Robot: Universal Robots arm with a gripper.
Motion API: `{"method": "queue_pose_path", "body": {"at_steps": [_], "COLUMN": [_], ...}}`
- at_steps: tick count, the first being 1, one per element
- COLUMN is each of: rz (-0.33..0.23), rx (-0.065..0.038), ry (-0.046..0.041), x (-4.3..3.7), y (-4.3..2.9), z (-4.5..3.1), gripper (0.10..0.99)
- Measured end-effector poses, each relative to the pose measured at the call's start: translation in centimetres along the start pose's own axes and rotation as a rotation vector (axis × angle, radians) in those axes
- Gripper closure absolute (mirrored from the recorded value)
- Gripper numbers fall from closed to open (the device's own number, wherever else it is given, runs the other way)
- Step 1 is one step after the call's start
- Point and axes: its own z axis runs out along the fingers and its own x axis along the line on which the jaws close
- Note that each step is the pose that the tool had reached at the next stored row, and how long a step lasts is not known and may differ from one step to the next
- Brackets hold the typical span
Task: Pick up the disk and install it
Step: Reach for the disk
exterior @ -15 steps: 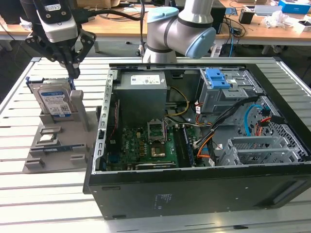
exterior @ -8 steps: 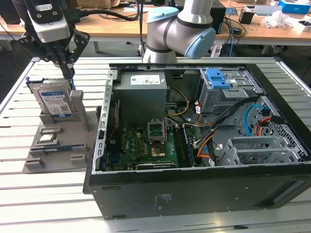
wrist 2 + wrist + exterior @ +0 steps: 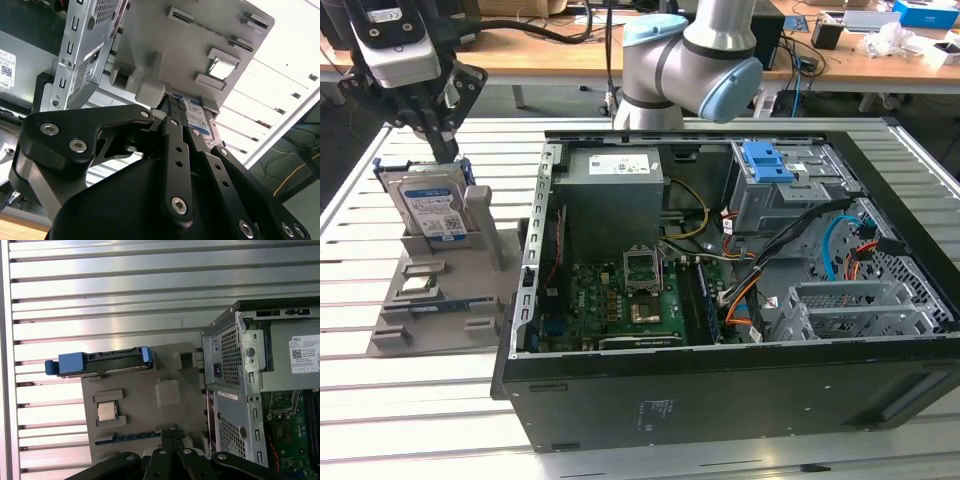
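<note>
While the gripper [image 3: 448, 150] hangs at the exterior view's left, its dark fingers [image 3: 172, 435] lie together with nothing clamped between them, their tips just above the top edge of the disk [image 3: 435, 210]; whether they touch it I cannot tell. That disk stands upright on its edge in a slot of a grey holder [image 3: 430, 310], its blue-and-white label facing the exterior camera and its blue side rails showing in the first wrist view [image 3: 100, 362]. A small square chip [image 3: 417, 283] rests on the holder just beside the disk. An open computer case [image 3: 720, 390] lies next to the holder on the slatted metal table [image 3: 380, 400], with a blue caddy [image 3: 767, 160] inside
</note>
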Motion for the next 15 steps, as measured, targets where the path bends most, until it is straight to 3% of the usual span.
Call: {"method": "queue_pose_path", "body": {"at_steps": [3, 15], "rz": [0.000, 0.000], "rx": [0.000, 0.000], "ry": [0.0000, 0.0000], "x": [0.90, 3.16], "y": [-0.07, -0.23], "z": [-0.02, -0.07], "gripper": [0.980, 0.980]}}
